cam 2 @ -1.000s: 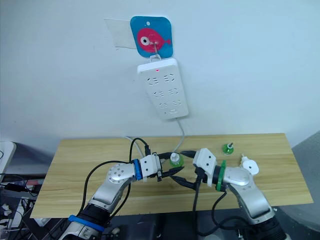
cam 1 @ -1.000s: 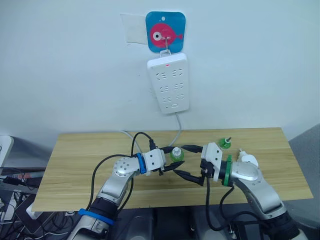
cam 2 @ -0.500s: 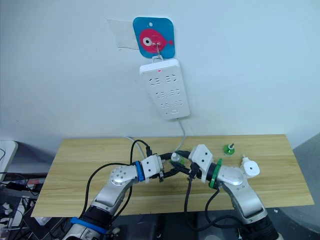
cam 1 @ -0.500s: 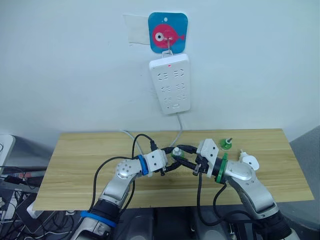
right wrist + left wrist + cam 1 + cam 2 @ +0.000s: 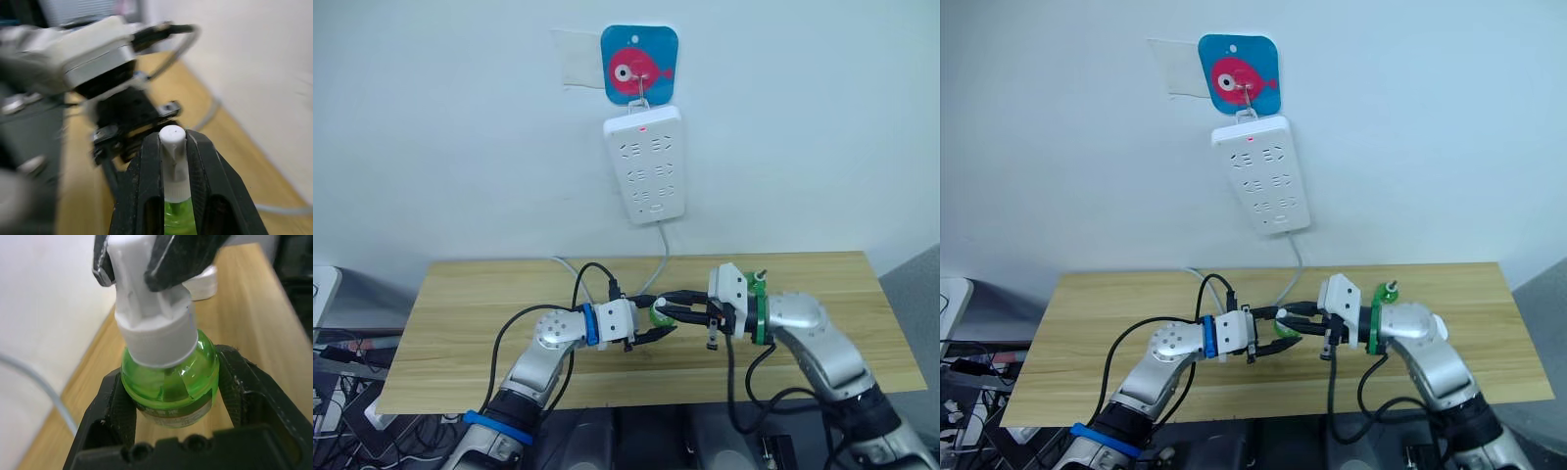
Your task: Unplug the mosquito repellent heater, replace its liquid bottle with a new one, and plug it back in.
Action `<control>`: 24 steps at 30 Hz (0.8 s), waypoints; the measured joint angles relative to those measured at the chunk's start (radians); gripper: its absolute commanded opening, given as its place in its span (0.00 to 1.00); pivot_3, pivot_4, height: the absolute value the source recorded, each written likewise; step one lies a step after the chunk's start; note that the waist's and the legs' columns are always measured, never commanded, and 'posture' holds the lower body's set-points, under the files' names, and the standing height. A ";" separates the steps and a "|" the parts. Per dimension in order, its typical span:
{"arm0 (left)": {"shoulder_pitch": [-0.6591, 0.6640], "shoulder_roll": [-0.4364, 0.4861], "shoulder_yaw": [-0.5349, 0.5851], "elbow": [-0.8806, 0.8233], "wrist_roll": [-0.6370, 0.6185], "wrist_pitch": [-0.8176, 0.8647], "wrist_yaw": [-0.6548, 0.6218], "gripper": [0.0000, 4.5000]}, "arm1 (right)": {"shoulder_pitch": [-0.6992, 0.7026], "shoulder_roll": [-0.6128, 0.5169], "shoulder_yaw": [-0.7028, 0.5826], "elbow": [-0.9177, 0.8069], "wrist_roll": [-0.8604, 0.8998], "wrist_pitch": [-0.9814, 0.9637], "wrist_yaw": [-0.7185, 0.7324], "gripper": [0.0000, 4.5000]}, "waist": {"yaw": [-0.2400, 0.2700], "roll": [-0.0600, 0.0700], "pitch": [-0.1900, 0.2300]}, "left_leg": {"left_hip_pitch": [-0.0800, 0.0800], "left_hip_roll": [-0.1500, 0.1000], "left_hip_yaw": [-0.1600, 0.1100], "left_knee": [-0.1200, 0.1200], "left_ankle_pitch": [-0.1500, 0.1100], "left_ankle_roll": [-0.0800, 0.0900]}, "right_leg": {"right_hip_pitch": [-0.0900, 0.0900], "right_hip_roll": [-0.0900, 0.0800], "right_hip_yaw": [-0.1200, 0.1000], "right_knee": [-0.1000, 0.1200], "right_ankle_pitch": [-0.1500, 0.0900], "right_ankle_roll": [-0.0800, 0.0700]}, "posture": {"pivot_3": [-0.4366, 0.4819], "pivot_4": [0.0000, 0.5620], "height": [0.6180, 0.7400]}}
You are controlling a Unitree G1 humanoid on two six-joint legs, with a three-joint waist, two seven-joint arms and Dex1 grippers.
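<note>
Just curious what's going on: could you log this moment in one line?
left gripper: shut on green translucent bottle | right gripper: shut on its white screw cap | stage: uncapping

Both head views look forward and down over the counter (image 5: 489, 294) toward the wall, from well back. Each wrist view looks along its own claw, very near, and both share the green bottle (image 5: 168, 382).

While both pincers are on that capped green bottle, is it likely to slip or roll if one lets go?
The capped green bottle looks round and glossy, so it could probably twist in the left pincer, whose fingers clamp its belly. The right pincer grips only the narrow white cap, a likely weaker hold. Set down sideways, it would probably roll.
</note>
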 measured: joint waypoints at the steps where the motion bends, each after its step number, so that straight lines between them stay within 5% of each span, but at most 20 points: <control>1: 0.001 0.013 -0.006 -0.001 -0.003 -0.017 -0.033 0.50 | -0.025 -0.002 0.013 0.026 0.006 -0.008 0.054 0.07 | 0.000 0.000 0.000 | 0.000 0.001 0.000 0.000 0.000 0.000 | 0.000 0.001 0.000 0.000 0.000 0.000 | 0.42 0.40 1.00; 8: -0.042 0.060 -0.044 0.064 -0.009 -0.114 -0.178 0.50 | -0.134 0.027 0.085 0.203 0.008 -0.109 0.281 0.07 | 0.004 0.000 0.000 | 0.000 0.000 0.000 0.001 0.000 0.001 | 0.001 0.001 0.000 0.000 0.000 0.000 | 0.45 0.43 1.00; 14: -0.101 0.026 -0.033 0.134 -0.007 -0.142 -0.156 0.50 | -0.148 0.028 0.061 0.206 0.021 -0.101 0.289 0.52 | 0.006 0.000 0.000 | 0.000 0.000 -0.001 0.001 0.000 0.000 | 0.000 0.000 0.000 0.000 0.000 0.000 | 0.44 0.43 1.00; 20: -0.084 0.014 0.013 0.142 -0.004 -0.124 -0.062 0.50 | 0.005 -0.026 -0.053 0.122 0.015 -0.083 0.152 0.99 | 0.007 0.000 0.000 | 0.000 0.000 -0.001 0.001 0.000 0.000 | 0.000 0.000 0.000 0.000 0.000 0.000 | 0.44 0.43 1.00; 24: -0.039 -0.008 0.047 0.117 -0.008 -0.043 0.022 0.50 | 0.131 0.020 -0.091 0.035 -0.044 -0.083 -0.041 0.99 | 0.002 0.000 0.000 | 0.000 0.000 0.000 0.000 0.000 0.001 | 0.000 0.000 0.000 0.001 0.000 0.000 | 0.43 0.43 1.00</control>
